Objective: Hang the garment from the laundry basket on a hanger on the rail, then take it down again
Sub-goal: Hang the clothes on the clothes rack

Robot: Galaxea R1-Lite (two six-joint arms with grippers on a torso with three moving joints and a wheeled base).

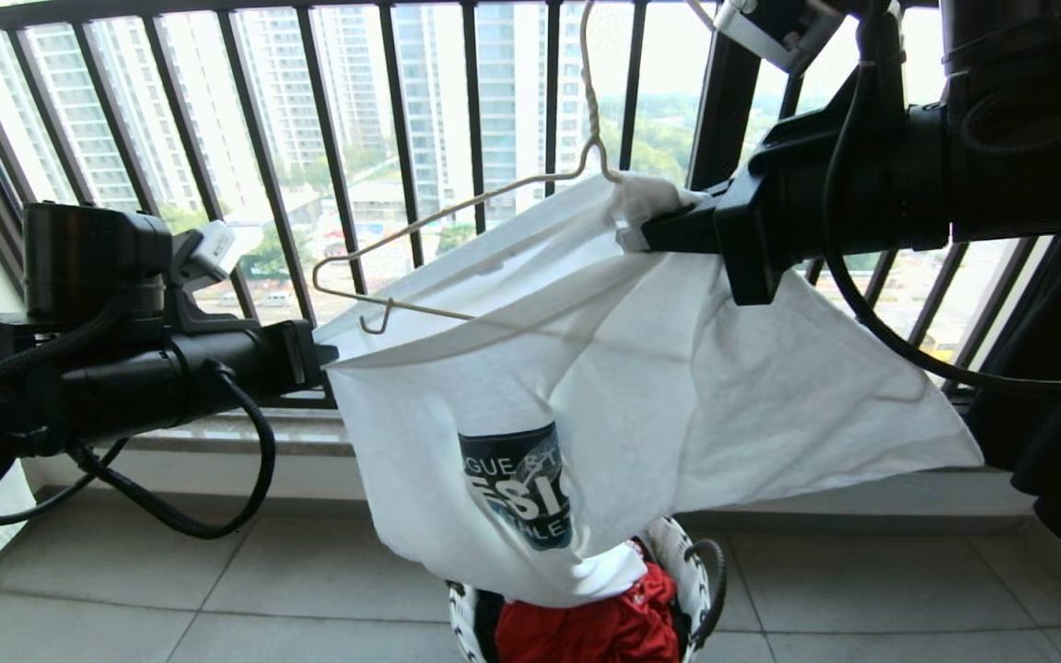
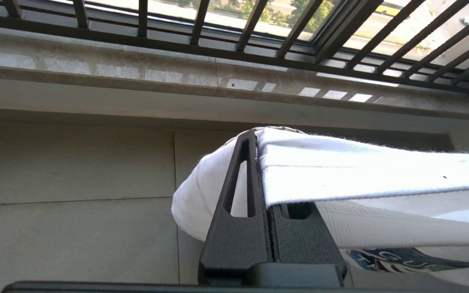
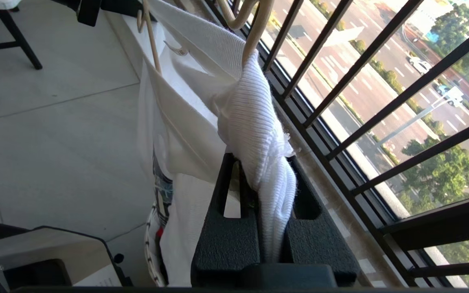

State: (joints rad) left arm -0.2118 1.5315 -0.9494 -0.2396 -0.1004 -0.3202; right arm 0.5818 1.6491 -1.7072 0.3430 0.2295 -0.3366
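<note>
Garment [image 1: 641, 368] stretched between 2 grips above laundry basket [image 1: 692, 562] at 6 o'clock | left end effector [image 2: 261, 171] clamped on collar, 9 o'clock | right end effector [image 3: 269, 179] pinching collar by hanger [image 1: 457, 207], 1 o'clock | judged: spread keeps cloth open for hanger.

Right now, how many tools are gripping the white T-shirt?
2. The left tool pinches the white T-shirt at its left edge; the right tool clamps bunched fabric near the hanger neck.
</note>
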